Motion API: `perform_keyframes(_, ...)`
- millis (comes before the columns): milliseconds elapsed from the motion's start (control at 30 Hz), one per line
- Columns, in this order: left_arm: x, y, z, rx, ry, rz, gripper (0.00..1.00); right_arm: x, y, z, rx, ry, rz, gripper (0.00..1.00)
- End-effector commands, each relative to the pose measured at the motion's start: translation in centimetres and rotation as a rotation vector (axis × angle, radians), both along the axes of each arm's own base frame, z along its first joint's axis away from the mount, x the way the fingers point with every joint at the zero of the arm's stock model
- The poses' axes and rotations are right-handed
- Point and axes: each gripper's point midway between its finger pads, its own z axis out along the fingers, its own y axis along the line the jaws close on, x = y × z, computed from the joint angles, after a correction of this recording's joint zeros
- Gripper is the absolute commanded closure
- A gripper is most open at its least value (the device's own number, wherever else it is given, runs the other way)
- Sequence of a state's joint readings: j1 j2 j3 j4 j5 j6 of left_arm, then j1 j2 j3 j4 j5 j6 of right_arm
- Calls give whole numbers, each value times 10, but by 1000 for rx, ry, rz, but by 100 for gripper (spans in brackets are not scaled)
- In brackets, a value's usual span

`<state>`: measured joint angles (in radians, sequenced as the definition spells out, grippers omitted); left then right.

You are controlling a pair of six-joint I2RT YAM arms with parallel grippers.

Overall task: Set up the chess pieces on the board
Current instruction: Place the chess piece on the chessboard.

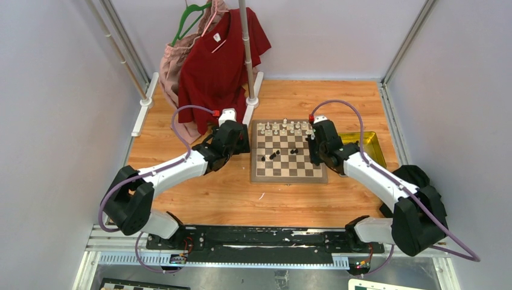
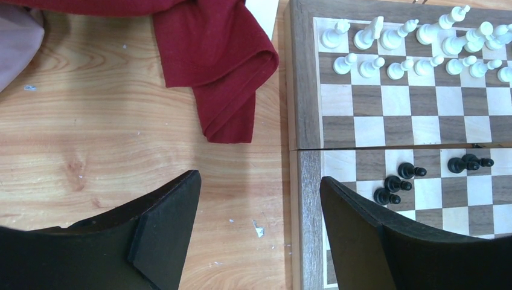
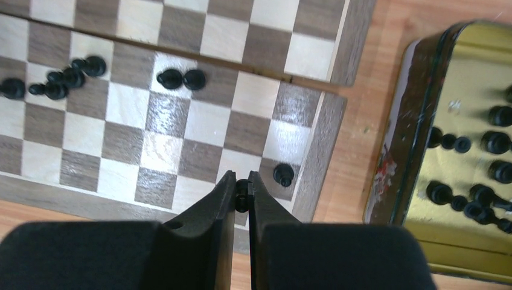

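The board [image 1: 288,175] lies mid-table, with white pieces [image 1: 284,127] standing in two rows along its far edge and a few black pieces [image 1: 273,155] loose near the middle. My right gripper [image 3: 242,183] is shut on a small black piece [image 3: 241,194] above the board's right side, beside one standing black piece [image 3: 283,174]. My left gripper [image 2: 259,193] is open and empty, straddling the board's left edge [image 2: 305,181]; black pieces [image 2: 395,184] lie right of its right finger. White rows [image 2: 416,51] show in the left wrist view.
A gold metal tray [image 3: 483,151] [image 1: 368,145] with several black pieces sits right of the board. A red shirt [image 1: 220,60] hangs on a stand at the back, its hem [image 2: 223,66] lying on the table left of the board.
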<state>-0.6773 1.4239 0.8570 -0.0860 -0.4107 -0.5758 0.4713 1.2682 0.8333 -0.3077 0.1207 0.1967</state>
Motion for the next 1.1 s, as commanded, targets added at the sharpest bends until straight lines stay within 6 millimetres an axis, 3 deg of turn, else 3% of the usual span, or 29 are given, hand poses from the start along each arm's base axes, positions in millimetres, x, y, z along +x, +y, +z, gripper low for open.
perform_keyframes(0, -1, 0, 5, -7, -21, 2, 22, -16, 4, -16, 31, 36, 1, 100)
perform_keyframes(333, 0, -3, -2, -11, -8, -3, 22, -21, 8, -45, 31, 77, 10, 100)
perform_keyframes(700, 2, -6, -9, -6, 1, -4, 22, -7, 13, -49, 15, 71, 16, 100)
perform_keyframes(1067, 3, -9, -12, -8, 7, -10, 22, -7, 11, -54, -3, 83, 16, 97)
